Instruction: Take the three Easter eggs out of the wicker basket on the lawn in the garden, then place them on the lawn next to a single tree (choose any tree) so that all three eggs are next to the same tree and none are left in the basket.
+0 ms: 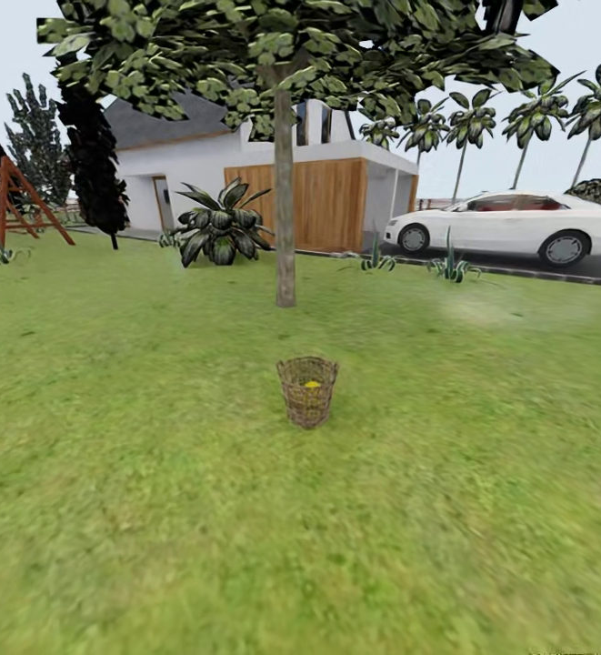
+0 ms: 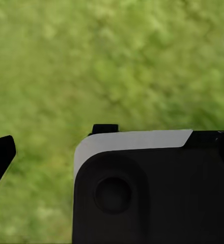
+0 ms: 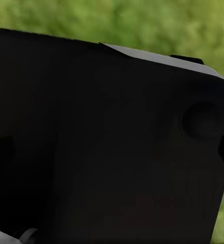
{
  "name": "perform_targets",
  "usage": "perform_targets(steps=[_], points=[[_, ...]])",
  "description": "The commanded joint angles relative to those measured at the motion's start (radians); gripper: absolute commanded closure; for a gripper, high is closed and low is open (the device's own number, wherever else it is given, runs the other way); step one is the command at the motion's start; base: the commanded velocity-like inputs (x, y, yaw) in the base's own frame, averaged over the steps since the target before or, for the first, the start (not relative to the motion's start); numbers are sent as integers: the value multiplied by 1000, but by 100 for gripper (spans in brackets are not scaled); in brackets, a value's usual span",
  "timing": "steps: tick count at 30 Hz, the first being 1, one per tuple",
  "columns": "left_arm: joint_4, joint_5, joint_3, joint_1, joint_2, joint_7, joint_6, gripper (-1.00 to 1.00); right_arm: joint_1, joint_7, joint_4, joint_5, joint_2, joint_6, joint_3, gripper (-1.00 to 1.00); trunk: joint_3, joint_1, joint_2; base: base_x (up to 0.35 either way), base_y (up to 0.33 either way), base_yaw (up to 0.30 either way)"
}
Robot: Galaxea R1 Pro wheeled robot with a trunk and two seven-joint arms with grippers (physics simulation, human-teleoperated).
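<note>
The wicker basket (image 1: 307,391) stands upright on the lawn (image 1: 136,491) straight ahead, some way off. A patch of yellow Easter egg (image 1: 312,384) shows inside it; how many eggs lie there I cannot tell. Just behind the basket rises the tree (image 1: 285,218) with its straight pale trunk and leafy canopy. In the left wrist view one dark fingertip (image 2: 1,152) pokes in over blurred grass beside a black and white part of my body (image 2: 152,188). The right wrist view looks onto a black body panel (image 3: 102,147) with grass beyond.
A dark conifer (image 1: 95,173) and a red swing frame (image 1: 9,205) stand at the far left. A spiky plant (image 1: 220,226) sits before the white house (image 1: 318,182). A white car (image 1: 518,226) is parked on the road at right, palms behind.
</note>
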Motion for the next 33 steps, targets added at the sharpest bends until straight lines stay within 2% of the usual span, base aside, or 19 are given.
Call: perform_targets(steps=[1, 10, 23, 33], points=[[1, 1, 1, 0, 0, 0, -3, -100, 1, 0, -2, 7, 0, -1, -2, -100, -1, 0, 0, 237, 264, -265], [1, 1, 1, 0, 0, 0, -3, -100, 1, 0, -2, 7, 0, -1, -2, -100, -1, 0, 0, 247, 259, -166], [1, 1, 0, 0, 0, 0, -3, -100, 1, 0, -5, 12, 3, 2, 8, -100, -1, 0, 0, 265, 230, -16], [1, 1, -1, 0, 0, 0, -3, -100, 1, 0, 1, 13, 2, 4, 11, -100, -1, 0, 0, 313, 116, -1]])
